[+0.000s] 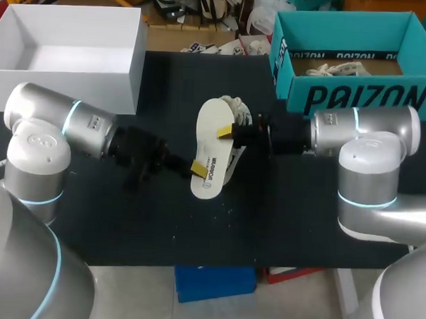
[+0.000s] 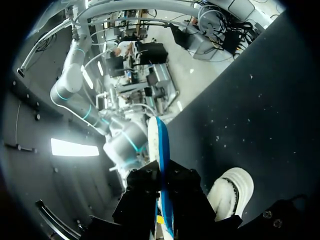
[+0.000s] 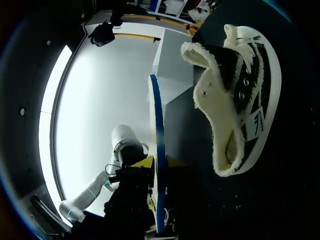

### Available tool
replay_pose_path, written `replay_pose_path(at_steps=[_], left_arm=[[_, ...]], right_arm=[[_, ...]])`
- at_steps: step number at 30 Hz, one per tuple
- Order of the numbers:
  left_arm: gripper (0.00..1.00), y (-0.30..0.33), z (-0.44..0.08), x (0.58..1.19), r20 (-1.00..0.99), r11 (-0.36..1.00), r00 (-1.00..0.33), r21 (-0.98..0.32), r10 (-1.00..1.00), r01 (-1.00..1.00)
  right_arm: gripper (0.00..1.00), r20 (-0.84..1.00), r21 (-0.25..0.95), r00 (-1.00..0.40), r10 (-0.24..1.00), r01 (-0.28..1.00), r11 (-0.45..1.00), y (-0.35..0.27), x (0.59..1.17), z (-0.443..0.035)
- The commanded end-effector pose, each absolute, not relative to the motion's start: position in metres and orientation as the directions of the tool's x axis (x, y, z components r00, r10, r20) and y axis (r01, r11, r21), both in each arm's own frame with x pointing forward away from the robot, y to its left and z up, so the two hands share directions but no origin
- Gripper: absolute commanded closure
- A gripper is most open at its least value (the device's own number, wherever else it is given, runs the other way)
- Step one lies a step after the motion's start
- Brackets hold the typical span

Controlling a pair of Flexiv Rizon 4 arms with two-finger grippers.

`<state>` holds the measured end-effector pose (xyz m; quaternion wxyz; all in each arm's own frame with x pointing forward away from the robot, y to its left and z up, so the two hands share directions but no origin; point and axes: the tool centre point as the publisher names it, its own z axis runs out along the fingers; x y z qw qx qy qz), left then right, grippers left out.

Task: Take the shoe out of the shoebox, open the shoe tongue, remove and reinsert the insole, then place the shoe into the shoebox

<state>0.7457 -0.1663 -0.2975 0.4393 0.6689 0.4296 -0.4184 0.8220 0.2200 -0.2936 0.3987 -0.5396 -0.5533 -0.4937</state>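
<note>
Where the two arms meet above the matte black table (image 1: pixel 161 214), a thin, flat insole (image 1: pixel 212 142), white on one face and blue on the other, is held by both grippers. The left gripper (image 1: pixel 198 166) has its yellow tips closed flat on the insole's lower end. The right gripper (image 1: pixel 225 132) pinches one long edge the same way. Just beneath it the shoe (image 3: pixel 235 100) lies on the table, out of the boxes, with its fluffy cream lining exposed, a black-and-white upper and a white sole. The teal cardboard shoebox (image 1: pixel 357 95) stands behind it, and a white box (image 1: pixel 67 89) sits well apart.
</note>
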Motion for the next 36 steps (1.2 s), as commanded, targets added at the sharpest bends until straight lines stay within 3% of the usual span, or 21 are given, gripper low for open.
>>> replay_pose_path(at_steps=[1,2,3,4,12,19,24,28,36], left_arm=[[1.00,-0.166,-0.298,0.745,-0.936,-0.242,0.284,0.232,0.208,0.942],[1.00,-0.166,-0.298,0.745,-0.936,-0.242,0.284,0.232,0.208,0.942],[0.34,-0.168,-0.297,0.744,-0.921,-0.231,0.270,0.209,0.279,0.950],[0.00,-0.168,-0.296,0.743,-0.902,-0.218,0.261,0.194,0.344,0.956],[0.00,-0.137,-0.279,0.710,-0.766,-0.128,0.125,0.056,0.631,0.990],[0.00,-0.118,-0.266,0.690,-0.401,0.060,-0.082,-0.068,0.912,0.996],[0.00,-0.123,-0.249,0.691,-0.155,0.178,-0.177,-0.008,0.972,0.984],[0.00,-0.127,-0.239,0.697,-0.014,0.198,-0.198,0.064,0.980,0.978],[0.00,-0.127,-0.239,0.697,-0.014,0.198,-0.198,0.064,0.980,0.978]], right_arm=[[1.00,0.973,0.112,-0.097,0.209,0.992,-0.061,0.223,0.827,-0.294],[1.00,0.973,0.112,-0.097,0.209,0.992,-0.061,0.223,0.827,-0.294],[1.00,0.973,0.112,-0.097,0.209,0.992,-0.061,0.223,0.827,-0.294],[1.00,0.973,0.112,-0.097,0.209,0.992,-0.061,0.223,0.827,-0.294],[1.00,0.973,0.112,-0.097,0.209,0.992,-0.061,0.223,0.827,-0.294],[1.00,0.973,0.112,-0.097,0.209,0.992,-0.061,0.223,0.827,-0.294],[1.00,0.973,0.112,-0.097,0.209,0.992,-0.061,0.223,0.827,-0.294],[1.00,0.973,0.112,-0.097,0.209,0.992,-0.061,0.223,0.827,-0.294],[1.00,0.973,0.112,-0.097,0.209,0.992,-0.061,0.223,0.827,-0.294]])
